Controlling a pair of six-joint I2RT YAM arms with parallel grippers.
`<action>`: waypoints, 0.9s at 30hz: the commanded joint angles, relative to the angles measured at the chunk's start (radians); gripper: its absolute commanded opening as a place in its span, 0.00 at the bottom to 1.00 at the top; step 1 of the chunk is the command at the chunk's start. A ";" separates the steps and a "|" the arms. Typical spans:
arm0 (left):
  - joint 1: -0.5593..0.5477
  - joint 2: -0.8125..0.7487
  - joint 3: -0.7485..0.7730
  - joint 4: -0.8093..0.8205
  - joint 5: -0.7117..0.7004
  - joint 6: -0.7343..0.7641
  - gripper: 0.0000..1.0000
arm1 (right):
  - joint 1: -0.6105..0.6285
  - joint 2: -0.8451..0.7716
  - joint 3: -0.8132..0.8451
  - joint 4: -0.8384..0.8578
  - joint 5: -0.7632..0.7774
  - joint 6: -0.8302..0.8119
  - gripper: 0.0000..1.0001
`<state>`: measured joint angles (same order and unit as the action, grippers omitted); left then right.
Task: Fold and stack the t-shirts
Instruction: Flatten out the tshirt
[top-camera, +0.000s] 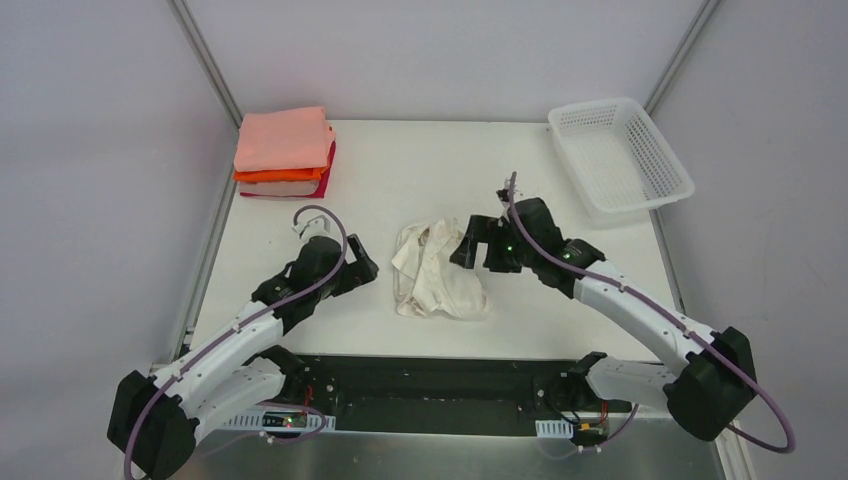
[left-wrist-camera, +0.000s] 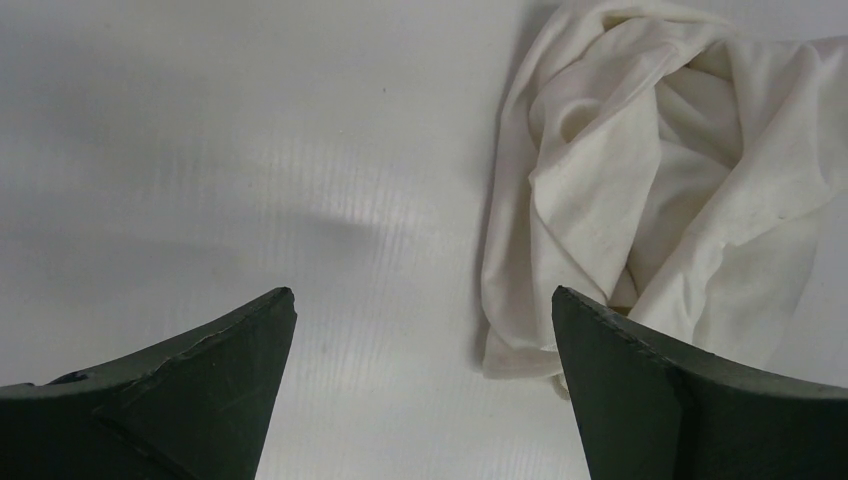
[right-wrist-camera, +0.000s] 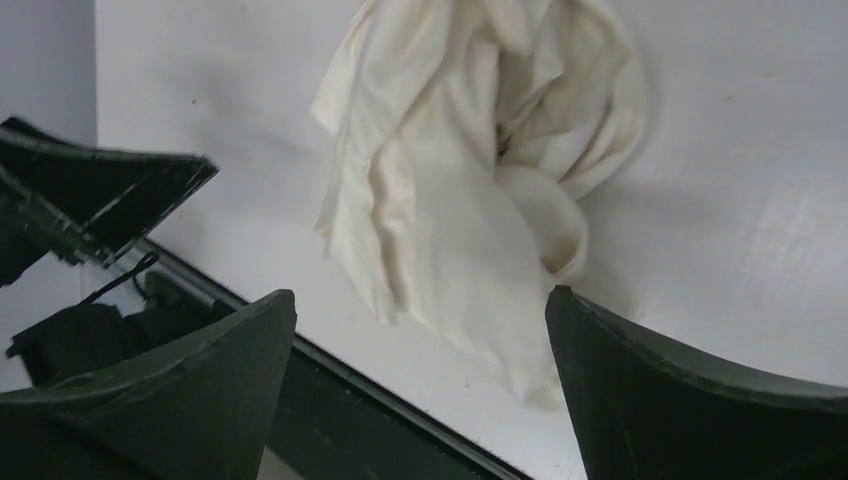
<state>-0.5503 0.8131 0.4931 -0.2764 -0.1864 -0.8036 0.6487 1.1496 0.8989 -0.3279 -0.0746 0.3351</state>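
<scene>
**A:** Where's the shirt, and what are your hands doing?

**B:** The cream shirt (top-camera: 437, 270) is a crumpled heap in the middle of the table (top-camera: 420, 170). My left gripper (left-wrist-camera: 424, 300) sits at its 9 o'clock and my right gripper (right-wrist-camera: 420, 295) at its 2. Both are spread wide, holding nothing.

**A:** What could go wrong?

**B:** No clean hem or sleeve shows, so I'd guess I pinch several layers and lift a wad. Nothing's in my way: the folded stack (top-camera: 285, 150) is off at 10 o'clock and the basket (top-camera: 600, 108) at 2, both well apart.
</scene>
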 joint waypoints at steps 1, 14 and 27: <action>0.006 0.111 0.074 0.164 0.071 0.005 1.00 | 0.087 0.046 -0.033 0.172 -0.208 0.137 0.98; 0.144 0.602 0.184 0.492 0.464 0.082 0.70 | 0.184 0.354 0.066 0.240 -0.136 0.156 0.81; 0.145 0.719 0.177 0.595 0.579 0.078 0.08 | 0.237 0.432 0.118 0.175 -0.027 0.160 0.67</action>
<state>-0.4049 1.5063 0.6502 0.2661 0.3435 -0.7399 0.8593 1.5745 0.9470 -0.1177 -0.1925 0.4896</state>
